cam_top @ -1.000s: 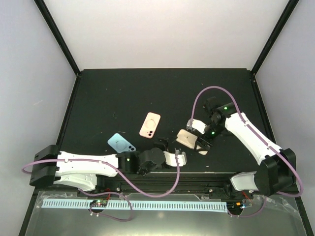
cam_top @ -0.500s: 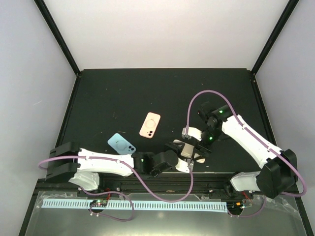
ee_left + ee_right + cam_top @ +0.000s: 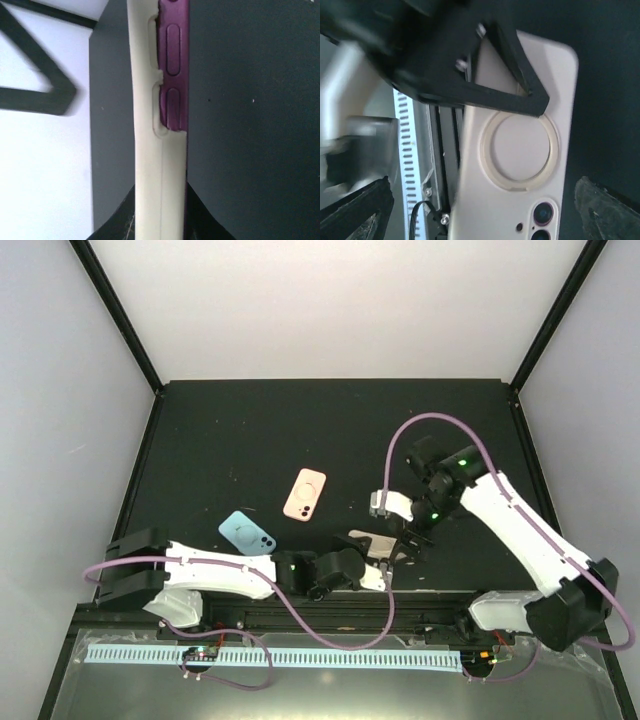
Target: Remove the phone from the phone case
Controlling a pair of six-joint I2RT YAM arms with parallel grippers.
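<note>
The beige phone case (image 3: 364, 538) lies low near the table's front edge, between both arms. In the left wrist view its cream edge (image 3: 150, 165) runs up the frame, with the purple phone (image 3: 174, 75) showing in the side cutouts. My left gripper (image 3: 160, 225) is shut on the case, its dark fingers (image 3: 117, 222) tight against both faces. The right wrist view shows the case's back (image 3: 520, 150) with its ring and camera lenses. The left gripper's black finger (image 3: 470, 85) crosses it. My right gripper (image 3: 485, 215) is open, its fingers (image 3: 607, 210) wide of the case.
A pink phone case (image 3: 305, 494) and a blue one (image 3: 247, 531) lie on the black table to the left. The perforated white rail (image 3: 407, 150) and the arm mounts run close along the near edge. Black frame posts stand at the table's back corners.
My left arm reached right and shut its jaws on the beige case. The right gripper, which had been on the case, has opened wide, and the case now lies lower and further left.
</note>
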